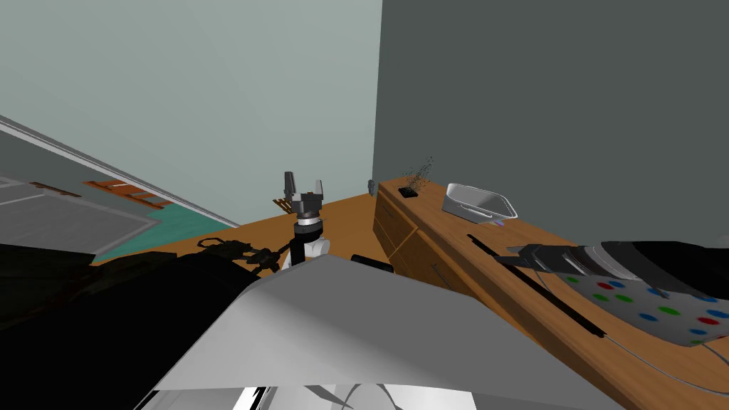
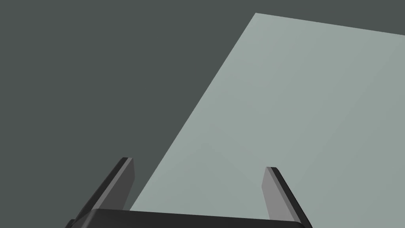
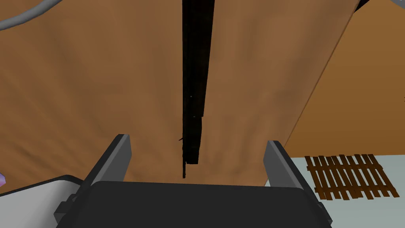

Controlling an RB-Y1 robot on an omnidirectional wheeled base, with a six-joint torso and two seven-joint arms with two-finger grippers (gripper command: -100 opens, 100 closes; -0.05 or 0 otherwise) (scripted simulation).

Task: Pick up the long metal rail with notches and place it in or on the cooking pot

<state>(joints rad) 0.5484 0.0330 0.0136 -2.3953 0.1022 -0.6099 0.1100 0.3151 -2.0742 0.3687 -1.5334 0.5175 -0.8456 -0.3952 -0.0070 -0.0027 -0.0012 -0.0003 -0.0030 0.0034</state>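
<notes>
- Right end effector (image 3: 197,138) hangs over the wooden surface (image 3: 99,99), fingers apart and straddling one end of the rail (image 3: 195,79). Nothing gripped.
- Rail, drawn black, lies lengthwise on the surface, its far end toward the pale cooking pot (image 1: 477,203).
- Risk: gripped this close to one end, the long rail likely pivots or droops on the lift and sweeps the dotted sheet (image 1: 655,306).
- Risk: low, thin profile, so the fingers may scrape wood or slip over it.
- Left end effector (image 1: 305,185) raised at centre, fingers apart, idle.
</notes>
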